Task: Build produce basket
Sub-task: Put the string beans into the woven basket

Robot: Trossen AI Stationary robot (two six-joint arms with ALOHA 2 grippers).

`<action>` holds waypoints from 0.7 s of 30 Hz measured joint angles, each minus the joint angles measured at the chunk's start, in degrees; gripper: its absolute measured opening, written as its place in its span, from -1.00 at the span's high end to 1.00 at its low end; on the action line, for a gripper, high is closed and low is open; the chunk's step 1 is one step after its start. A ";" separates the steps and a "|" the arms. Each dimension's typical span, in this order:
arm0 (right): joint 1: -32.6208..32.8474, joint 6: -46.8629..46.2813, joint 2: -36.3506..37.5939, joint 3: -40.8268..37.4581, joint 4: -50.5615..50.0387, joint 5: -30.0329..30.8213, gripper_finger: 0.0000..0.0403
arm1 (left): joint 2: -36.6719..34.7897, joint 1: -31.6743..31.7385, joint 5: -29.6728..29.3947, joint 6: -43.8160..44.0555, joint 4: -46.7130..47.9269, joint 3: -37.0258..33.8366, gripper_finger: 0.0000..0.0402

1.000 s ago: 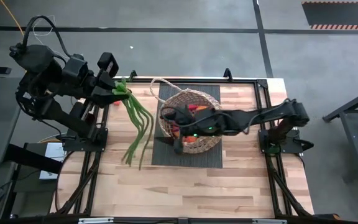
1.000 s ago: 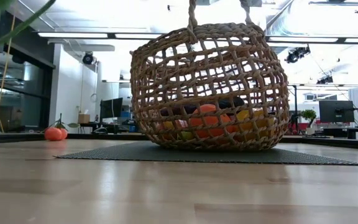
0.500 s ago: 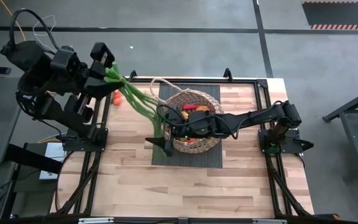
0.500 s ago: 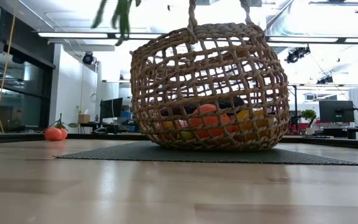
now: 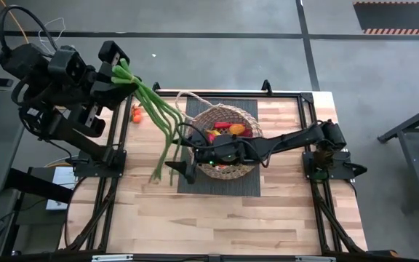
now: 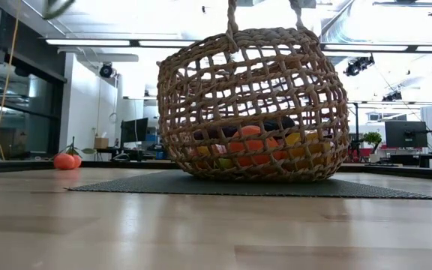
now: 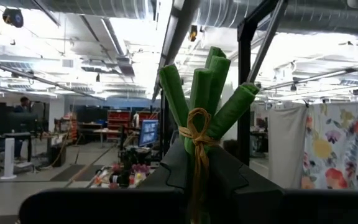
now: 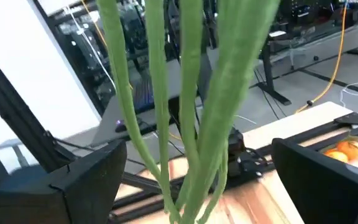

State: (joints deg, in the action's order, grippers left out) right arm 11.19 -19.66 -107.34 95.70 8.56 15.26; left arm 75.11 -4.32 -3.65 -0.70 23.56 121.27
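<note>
The tan wicker basket (image 5: pixel 228 138) (image 6: pixel 253 105) stands on a dark mat, holding an orange, a red pepper and yellow pieces. My left gripper (image 5: pixel 120 73) (image 7: pixel 197 158) is high over the table's far left corner, shut on the green bean stalks (image 5: pixel 158 124) (image 7: pixel 204 81). My right gripper (image 5: pixel 182 171) (image 8: pixel 204 177) reaches across the basket to its left side, open. The hanging stalks (image 8: pixel 191 93) pass between its fingers without touching them. My left gripper pinches the bean stalk bundle between its two fingers at the tied end, just below the tan raffia knot (image 7: pixel 196 127). The fingers lie across the bundle, and the cut ends stick up past them. The long stalks hang slack below, clear of the table.
A small orange fruit (image 5: pixel 135 114) (image 6: pixel 64 160) lies on the table near its far left corner. The dark mat (image 5: pixel 217 185) sits under the basket. Bare wood (image 5: pixel 217 218) spreads along the near side. The basket's loop handle (image 5: pixel 184 98) lies toward the far left.
My left gripper has risen and drawn back toward the far left, carrying the bean stalks higher; their hanging ends swung toward the basket and back. My right arm has reached farther toward the table's left, across the basket, so that its gripper now stands around the stalks.
</note>
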 joint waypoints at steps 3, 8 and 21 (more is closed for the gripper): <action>0.02 -1.28 -1.39 0.00 3.20 -0.61 -0.93 | 0.00 0.00 -0.47 -0.01 -0.52 0.00 0.94; 0.21 -3.48 -3.83 -0.11 9.77 -0.99 -0.93 | 0.00 0.00 -0.50 -1.24 -1.32 0.00 0.94; 0.87 -3.87 -4.97 -0.09 9.84 -0.69 -0.93 | 0.00 0.07 -1.93 -3.13 -4.05 0.00 0.93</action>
State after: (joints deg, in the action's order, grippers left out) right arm 12.05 -23.53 -112.31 95.61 18.39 14.56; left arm 75.11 -4.25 -5.58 -3.83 19.51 121.27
